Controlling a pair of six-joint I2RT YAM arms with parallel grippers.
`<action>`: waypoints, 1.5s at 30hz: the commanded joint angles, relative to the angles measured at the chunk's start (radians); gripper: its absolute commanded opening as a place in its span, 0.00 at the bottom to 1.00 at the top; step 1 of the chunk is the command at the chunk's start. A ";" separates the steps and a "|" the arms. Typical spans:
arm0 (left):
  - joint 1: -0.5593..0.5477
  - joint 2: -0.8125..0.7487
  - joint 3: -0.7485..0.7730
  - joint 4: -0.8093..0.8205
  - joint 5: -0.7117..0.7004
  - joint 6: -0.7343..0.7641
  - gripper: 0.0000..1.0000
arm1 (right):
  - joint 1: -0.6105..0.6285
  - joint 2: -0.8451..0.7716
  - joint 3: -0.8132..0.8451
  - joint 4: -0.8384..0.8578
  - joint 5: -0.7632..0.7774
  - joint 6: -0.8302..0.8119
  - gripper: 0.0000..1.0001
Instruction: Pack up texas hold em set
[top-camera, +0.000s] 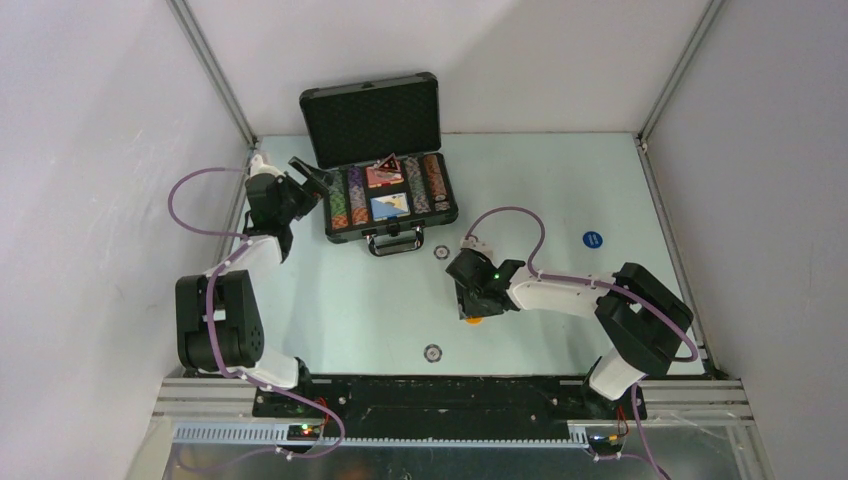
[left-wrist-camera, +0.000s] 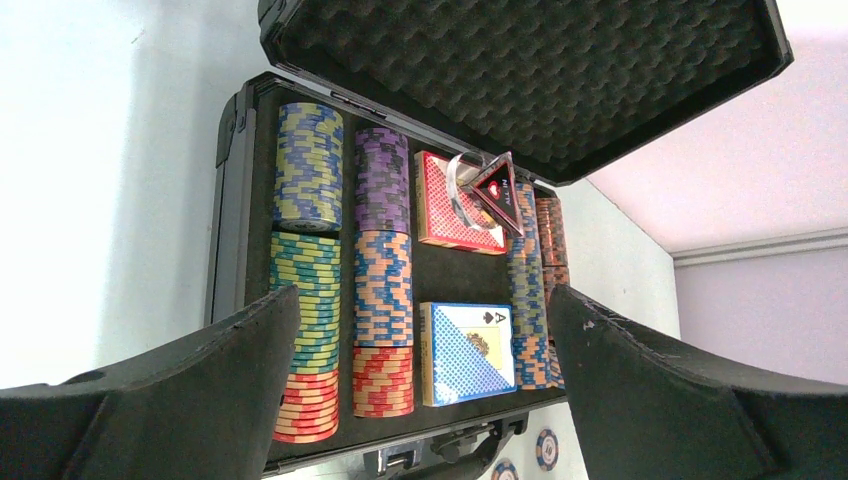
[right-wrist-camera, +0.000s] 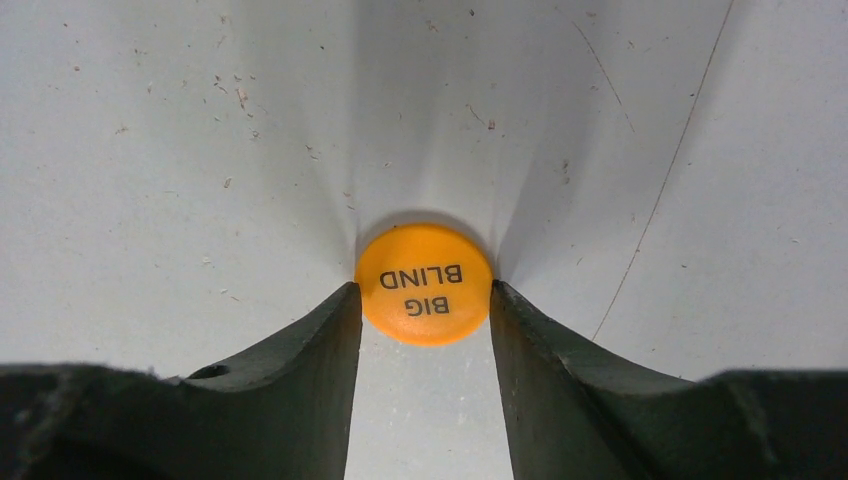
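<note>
shallow pinch on a flat orange button (right-wrist-camera: 424, 283)
left of the open briefcase (top-camera: 372, 112), the left end effector (top-camera: 312, 173) gapes empty; a loose chip (top-camera: 438, 251) by its handle lies on the way back. front-right of the briefcase, the right end effector (top-camera: 470, 312) is closing around the orange button's rim on the counter (top-camera: 330, 300); it may slip or flick away.

So the case (left-wrist-camera: 228, 200) is plain black, with bumpy black foam (left-wrist-camera: 520, 70) in the lid. The chips (left-wrist-camera: 383, 290) are all striped: yellow-blue, purple, orange-blue, green-yellow, red-orange. The red deck (left-wrist-camera: 440, 205) has a fine pattern, the blue deck (left-wrist-camera: 465, 350) has white diamonds. The button (right-wrist-camera: 424, 283) is bright orange with black lettering, on a pale bench (right-wrist-camera: 150, 150).
</note>
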 joint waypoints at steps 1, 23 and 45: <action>-0.003 0.004 0.012 0.036 0.013 -0.010 0.98 | 0.007 0.077 -0.071 -0.094 -0.087 0.023 0.51; -0.004 0.002 0.009 0.037 0.008 -0.009 0.98 | -0.006 0.226 0.195 -0.046 -0.030 -0.101 0.51; -0.003 0.001 0.010 0.036 0.009 -0.007 0.98 | -0.064 0.264 0.452 -0.116 0.024 -0.214 0.52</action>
